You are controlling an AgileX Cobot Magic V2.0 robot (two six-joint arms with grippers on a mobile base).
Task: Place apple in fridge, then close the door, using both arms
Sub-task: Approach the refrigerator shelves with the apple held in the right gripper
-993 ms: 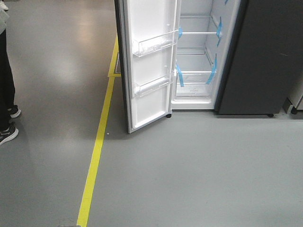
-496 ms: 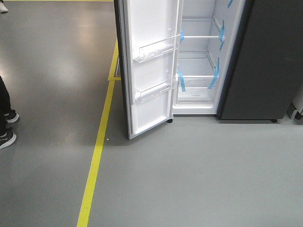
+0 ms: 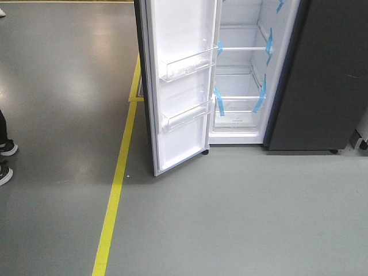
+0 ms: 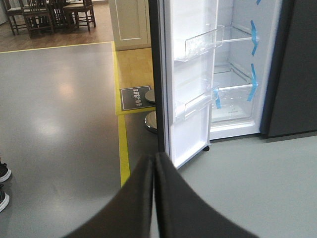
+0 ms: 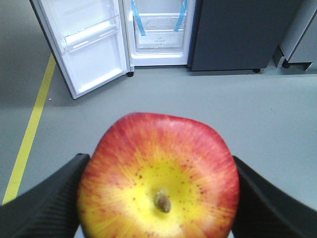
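Observation:
My right gripper (image 5: pixel 159 166) is shut on the apple (image 5: pixel 158 183), red with a yellow stem end facing the camera, held above the grey floor. The fridge (image 3: pixel 238 75) stands ahead with its white inside, glass shelves and blue tape showing; it also shows in the left wrist view (image 4: pixel 233 74) and in the right wrist view (image 5: pixel 158 29). The door (image 3: pixel 178 115) is swung wide open to the left, with clear shelf bins on its white inner face. My left gripper (image 4: pixel 154 156) is shut and empty, aimed at the door's lower edge from some way off.
A yellow floor line (image 3: pixel 115 195) runs left of the door. A person's shoes (image 3: pixel 6 152) are at the far left. A dark grey panel (image 3: pixel 328 75) stands right of the open compartment. A grey cabinet on wheels (image 5: pixel 297 39) is further right. Chairs (image 4: pixel 44 15) stand far back.
In the front view the fridge now sits lower and slightly larger. The person's shoes have slid toward the left edge.

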